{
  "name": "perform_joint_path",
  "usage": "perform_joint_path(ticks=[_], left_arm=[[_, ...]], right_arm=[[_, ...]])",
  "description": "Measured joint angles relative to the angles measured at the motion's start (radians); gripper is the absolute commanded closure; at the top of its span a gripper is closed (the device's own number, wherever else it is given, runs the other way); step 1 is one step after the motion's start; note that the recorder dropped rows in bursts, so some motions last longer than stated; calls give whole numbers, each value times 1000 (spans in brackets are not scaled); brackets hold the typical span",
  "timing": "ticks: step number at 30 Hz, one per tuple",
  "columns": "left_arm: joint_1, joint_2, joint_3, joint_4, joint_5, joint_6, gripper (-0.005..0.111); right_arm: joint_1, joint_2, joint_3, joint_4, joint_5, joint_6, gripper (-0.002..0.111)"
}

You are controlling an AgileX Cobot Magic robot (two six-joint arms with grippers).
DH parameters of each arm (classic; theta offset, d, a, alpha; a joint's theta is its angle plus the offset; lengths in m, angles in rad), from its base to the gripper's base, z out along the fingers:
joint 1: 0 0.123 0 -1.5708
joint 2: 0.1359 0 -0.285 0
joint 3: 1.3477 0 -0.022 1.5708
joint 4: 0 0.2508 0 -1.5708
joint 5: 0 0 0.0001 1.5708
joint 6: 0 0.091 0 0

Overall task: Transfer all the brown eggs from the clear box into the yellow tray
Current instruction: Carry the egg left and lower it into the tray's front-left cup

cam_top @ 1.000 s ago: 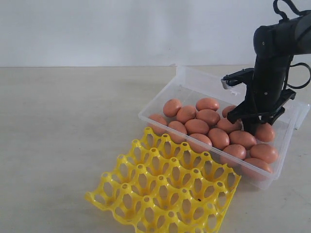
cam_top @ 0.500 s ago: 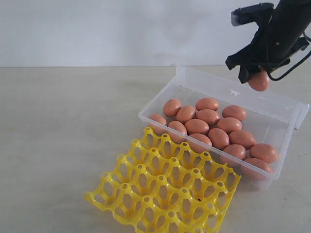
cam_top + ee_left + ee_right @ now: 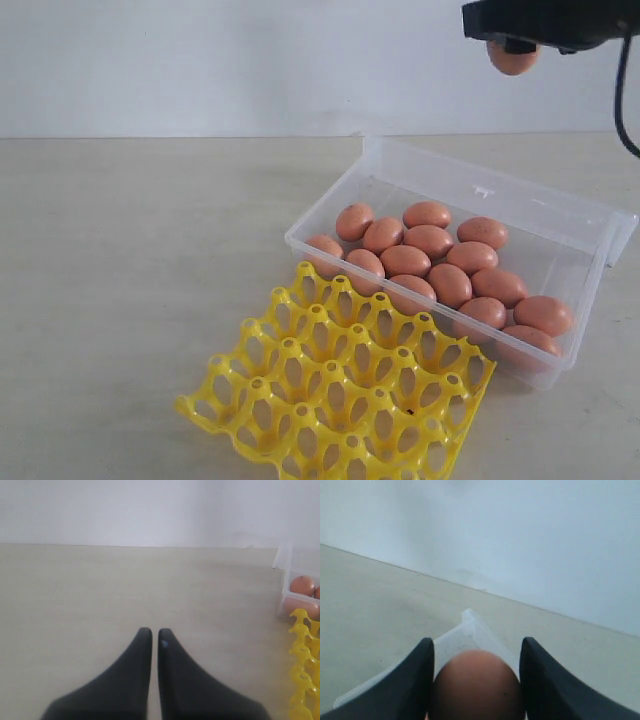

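Observation:
High at the top right of the exterior view, my right gripper [image 3: 514,45] is shut on one brown egg [image 3: 513,58], far above the clear box [image 3: 400,166]. The wrist view shows that egg [image 3: 476,685] wedged between the two dark fingers [image 3: 410,680]. Several more brown eggs [image 3: 432,240] lie in the clear box. All cups of the yellow tray [image 3: 340,385], in front of the box, hold nothing. My left gripper [image 3: 151,632] is shut on nothing over bare table; it does not show in the exterior view.
The box's hinged clear lid [image 3: 560,205] lies open behind it. In the left wrist view, the tray's edge [image 3: 303,665] and a box corner [image 3: 292,580] with eggs show at one side. A pale wall backs the table.
My right gripper rose from among the eggs in the box, carrying one egg up to the top of the view. The egg cluster has one fewer at its right side.

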Motion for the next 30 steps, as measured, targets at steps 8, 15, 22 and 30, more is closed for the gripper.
perform_joint_path(ticks=[8, 15, 22, 30], left_arm=[[0, 0, 0, 0, 0, 0, 103], [0, 0, 0, 0, 0, 0, 103], [0, 0, 0, 0, 0, 0, 103], [0, 0, 0, 0, 0, 0, 103]], right_arm=[[124, -245, 386, 6, -404, 72, 108], [134, -200, 454, -165, -700, 807, 108], [135, 177, 342, -981, -1353, 1606, 108], [280, 548, 199, -1538, -1404, 1676, 108]])
